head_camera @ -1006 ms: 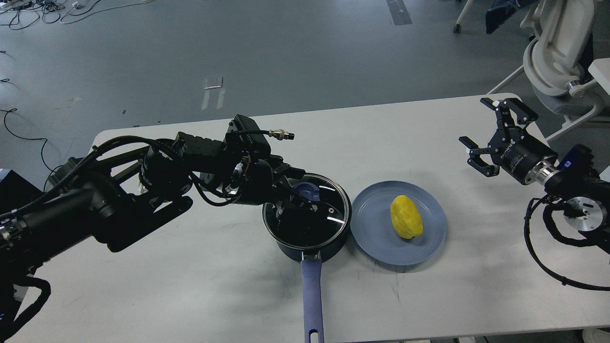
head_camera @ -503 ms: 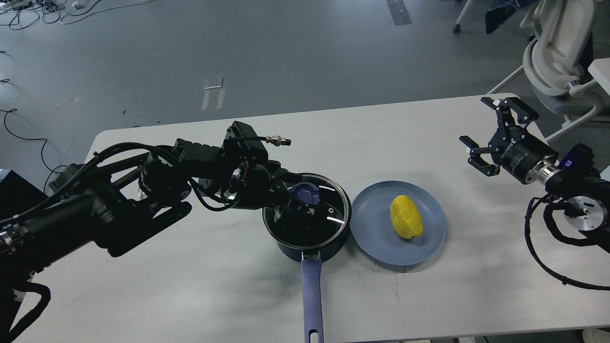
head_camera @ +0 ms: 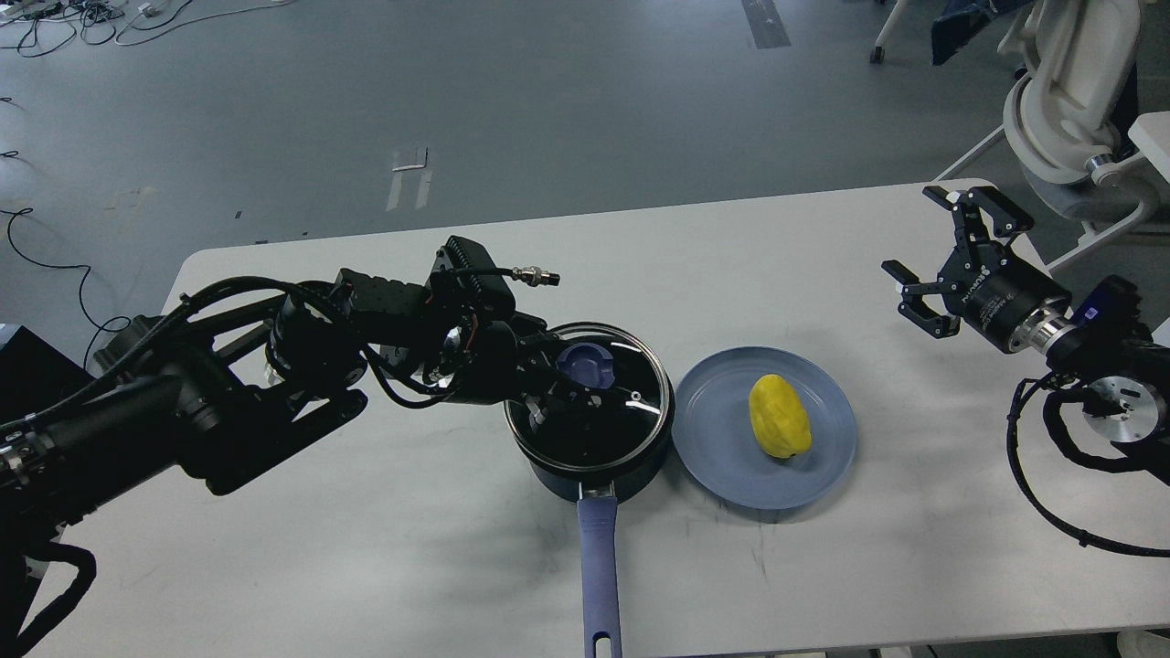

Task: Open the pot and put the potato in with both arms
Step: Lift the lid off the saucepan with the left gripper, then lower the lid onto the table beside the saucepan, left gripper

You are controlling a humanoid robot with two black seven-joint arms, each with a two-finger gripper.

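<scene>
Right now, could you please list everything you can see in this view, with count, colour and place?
table: one, white, fills the lower view.
pot: one, dark navy, table centre, long blue-purple handle pointing toward the near edge.
glass lid: one, clear with a blue knob, over the pot.
plate: one, blue-grey, just right of the pot.
potato: one, yellow, lying on the plate.
chair: one, white, far right beyond the table.
cables: several, dark, floor at far left.
left gripper: one, black, at the lid's knob.
right gripper: one, black, open above the table's right end.
</scene>
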